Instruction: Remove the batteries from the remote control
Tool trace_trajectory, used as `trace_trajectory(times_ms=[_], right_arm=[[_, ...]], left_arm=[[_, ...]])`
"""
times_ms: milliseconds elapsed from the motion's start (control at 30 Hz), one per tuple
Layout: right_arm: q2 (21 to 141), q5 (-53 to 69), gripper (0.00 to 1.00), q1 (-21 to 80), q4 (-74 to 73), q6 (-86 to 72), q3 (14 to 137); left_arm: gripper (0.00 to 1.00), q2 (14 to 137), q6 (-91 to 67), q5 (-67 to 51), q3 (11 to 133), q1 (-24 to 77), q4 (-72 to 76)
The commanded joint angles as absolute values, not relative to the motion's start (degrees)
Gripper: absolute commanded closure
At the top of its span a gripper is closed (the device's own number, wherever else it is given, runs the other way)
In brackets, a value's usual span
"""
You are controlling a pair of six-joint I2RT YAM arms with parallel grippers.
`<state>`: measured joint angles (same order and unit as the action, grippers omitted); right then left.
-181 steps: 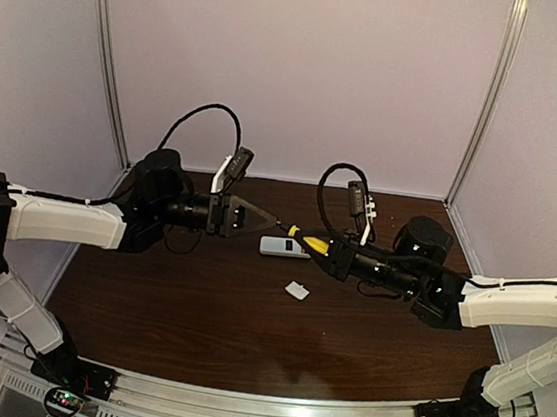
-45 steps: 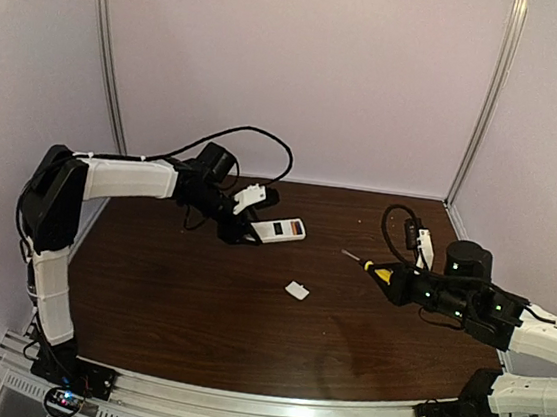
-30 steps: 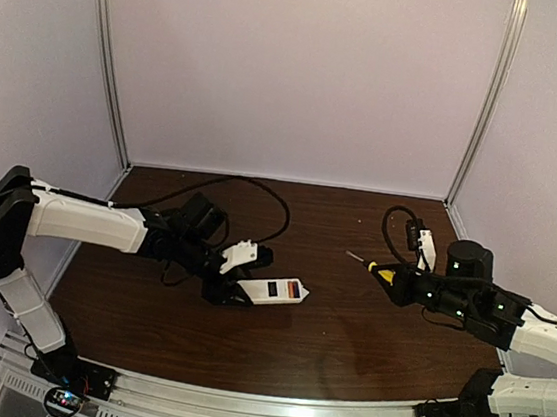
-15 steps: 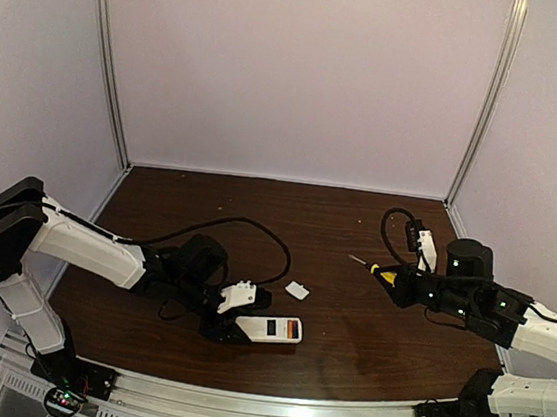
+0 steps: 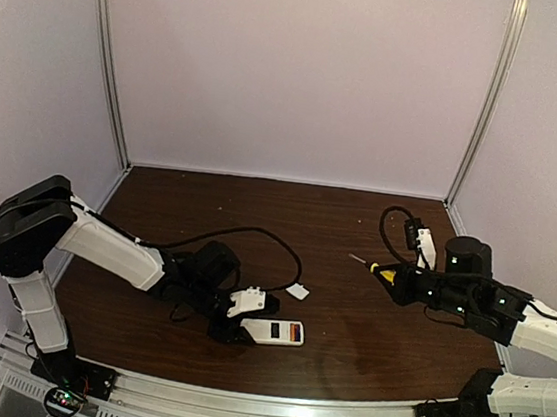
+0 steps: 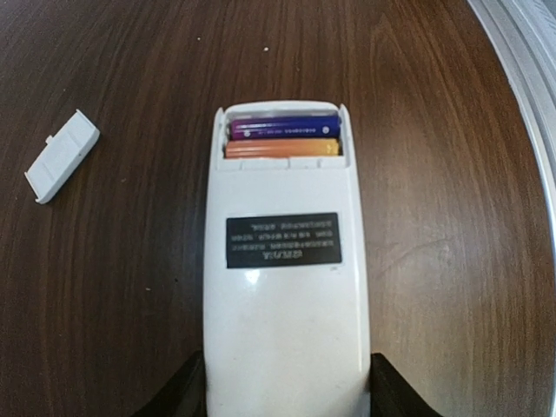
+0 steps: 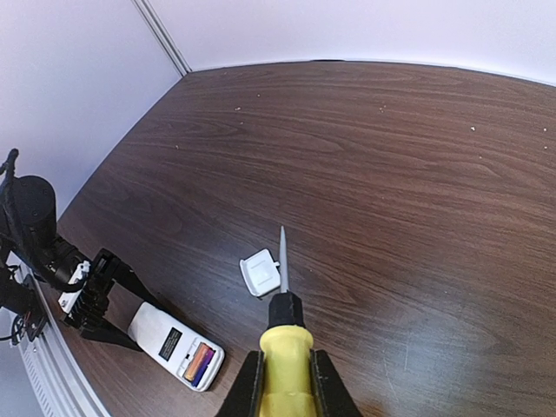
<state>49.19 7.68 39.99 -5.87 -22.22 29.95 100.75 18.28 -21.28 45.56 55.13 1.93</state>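
At the near edge of the table point(image 5: 358, 218), the left gripper point(image 5: 241, 327) is clenched on one end of the remote control point(image 6: 282, 287). The remote has been brought here from the far middle of the table within the last two seconds. Whether it rests on the wood or hangs just above it cannot be determined. The compartment faces up and is uncovered, with the batteries point(image 6: 283, 137) — one purple, one orange — seated side by side. The lid point(image 5: 297, 291) lies just beyond. Further right, well apart, the right gripper point(image 7: 285, 387) stays clamped on the screwdriver point(image 7: 282, 343), barely moved. Assessment: only the remote's position has changed — no cell is out yet.
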Motion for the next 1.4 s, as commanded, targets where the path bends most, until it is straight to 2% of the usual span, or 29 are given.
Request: trace_trajectory(times_ms=[0,133,167,200,533,767,1033,1233,1367], right_arm=[[49.7,7.4,1.0,39.4,-6.0,-21.5,31.9],[50.2,7.5,1.0,39.3,-5.9,-21.5,32.1],[50.5,7.6,1.0,39.3,-5.9,-21.5,32.2],[50.7,7.6,1.0,39.2,-5.9,-21.4,32.3],[52.3,7.9,1.0,39.0,-5.4,-21.4,32.9],[52.4,7.8,1.0,38.9,-5.2,-21.7,33.1],[53.6,8.2,1.0,38.9,-3.9,-22.2,33.5],[53.8,8.2,1.0,38.9,-4.2,-22.2,33.7],[53.5,8.0,1.0,38.8,-4.8,-21.9,33.7]], left_arm=[[0.6,102.0,20.5,-20.2,48.0,55.4,2.1],[0.32,102.0,20.3,-20.5,48.2,55.4,1.9],[0.2,102.0,20.4,-20.5,48.2,55.4,1.8],[0.04,102.0,20.3,-20.4,48.2,55.4,1.8],[0.03,100.0,16.9,-17.5,49.6,55.3,0.7],[0.03,90.7,14.1,-13.3,48.6,55.0,3.4],[0.03,83.3,7.8,-7.6,41.1,54.0,16.4],[0.03,86.2,6.1,-13.6,40.6,52.6,18.5],[0.03,85.6,6.8,-22.0,35.7,52.6,25.9]])
